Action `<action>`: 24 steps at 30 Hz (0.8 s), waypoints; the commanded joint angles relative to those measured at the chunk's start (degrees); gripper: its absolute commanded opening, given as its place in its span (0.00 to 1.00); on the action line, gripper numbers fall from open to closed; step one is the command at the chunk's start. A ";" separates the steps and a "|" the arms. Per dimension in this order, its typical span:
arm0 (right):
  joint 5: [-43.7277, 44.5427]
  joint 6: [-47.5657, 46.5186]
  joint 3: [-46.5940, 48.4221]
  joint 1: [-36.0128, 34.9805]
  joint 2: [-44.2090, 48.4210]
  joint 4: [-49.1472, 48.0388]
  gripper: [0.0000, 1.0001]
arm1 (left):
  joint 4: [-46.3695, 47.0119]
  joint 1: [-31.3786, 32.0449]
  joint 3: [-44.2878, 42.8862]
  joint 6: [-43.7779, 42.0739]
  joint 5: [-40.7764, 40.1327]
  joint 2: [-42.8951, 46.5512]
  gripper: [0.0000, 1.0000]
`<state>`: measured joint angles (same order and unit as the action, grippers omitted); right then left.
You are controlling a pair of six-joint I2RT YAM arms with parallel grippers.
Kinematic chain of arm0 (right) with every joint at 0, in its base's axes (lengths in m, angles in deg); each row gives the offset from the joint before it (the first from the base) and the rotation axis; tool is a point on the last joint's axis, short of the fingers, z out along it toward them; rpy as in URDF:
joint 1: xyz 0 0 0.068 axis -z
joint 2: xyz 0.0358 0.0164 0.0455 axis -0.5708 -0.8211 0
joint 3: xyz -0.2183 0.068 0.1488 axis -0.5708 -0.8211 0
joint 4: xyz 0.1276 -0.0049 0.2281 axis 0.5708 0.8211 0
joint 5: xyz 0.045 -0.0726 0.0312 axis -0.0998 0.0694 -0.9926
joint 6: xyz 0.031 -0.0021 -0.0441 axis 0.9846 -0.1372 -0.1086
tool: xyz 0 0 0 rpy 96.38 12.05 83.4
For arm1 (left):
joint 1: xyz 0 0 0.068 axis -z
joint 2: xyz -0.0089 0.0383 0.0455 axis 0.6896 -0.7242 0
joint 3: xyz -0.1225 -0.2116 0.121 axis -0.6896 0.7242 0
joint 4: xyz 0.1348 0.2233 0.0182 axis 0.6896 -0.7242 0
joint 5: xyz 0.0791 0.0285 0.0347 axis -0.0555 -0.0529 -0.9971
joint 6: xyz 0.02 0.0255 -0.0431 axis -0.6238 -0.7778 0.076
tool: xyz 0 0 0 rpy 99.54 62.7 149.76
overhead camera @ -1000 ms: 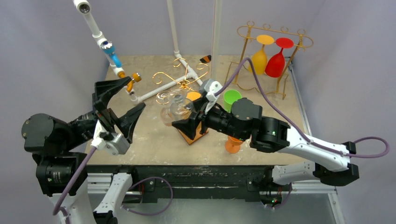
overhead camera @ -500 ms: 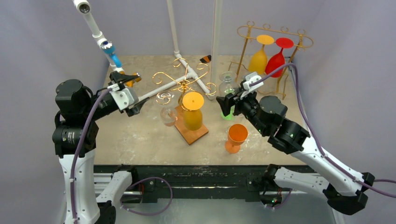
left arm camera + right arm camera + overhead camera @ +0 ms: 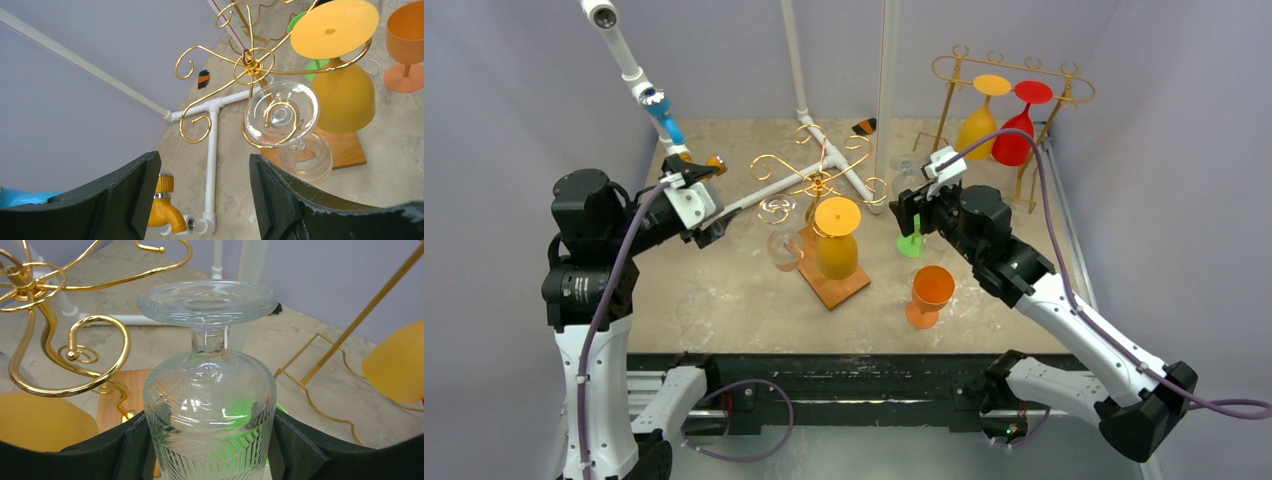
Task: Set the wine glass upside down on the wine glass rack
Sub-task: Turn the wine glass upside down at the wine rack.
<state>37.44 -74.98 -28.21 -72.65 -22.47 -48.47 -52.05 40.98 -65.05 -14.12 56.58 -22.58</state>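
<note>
A clear cut-pattern wine glass (image 3: 210, 390) stands upside down, foot up, between my right gripper's (image 3: 210, 445) black fingers (image 3: 295, 445), which press on both sides of its bowl. From above, that glass (image 3: 909, 172) is held right of the gold spiral rack (image 3: 821, 178), whose curls (image 3: 75, 340) lie just left of it. Another clear glass (image 3: 283, 107) hangs upside down on the spiral rack beside a yellow-orange one (image 3: 345, 95). My left gripper (image 3: 205, 195) is open and empty, at the rear left (image 3: 709, 200).
A second gold rack (image 3: 1009, 75) at the back right carries a yellow glass (image 3: 980, 125) and a red glass (image 3: 1016, 135). An orange glass (image 3: 929, 295) stands upright in front; a green glass (image 3: 911, 245) sits under my right gripper. White pipes (image 3: 212, 150) and a yellow tap (image 3: 165, 210) lie by the left gripper.
My right arm has carried the clear glass from the middle of the table back and to the right of the spiral rack. The left arm sank and swung toward the tap, jaws narrowing slightly.
</note>
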 commanded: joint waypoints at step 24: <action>-15.78 -6.68 -3.44 0.18 -6.77 -21.33 0.00 | 5.02 -0.31 3.62 2.80 -1.13 -2.08 0.68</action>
<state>24.46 -80.03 -32.10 -72.65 -30.29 -61.08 -49.28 40.98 -61.18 -13.07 54.72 -24.63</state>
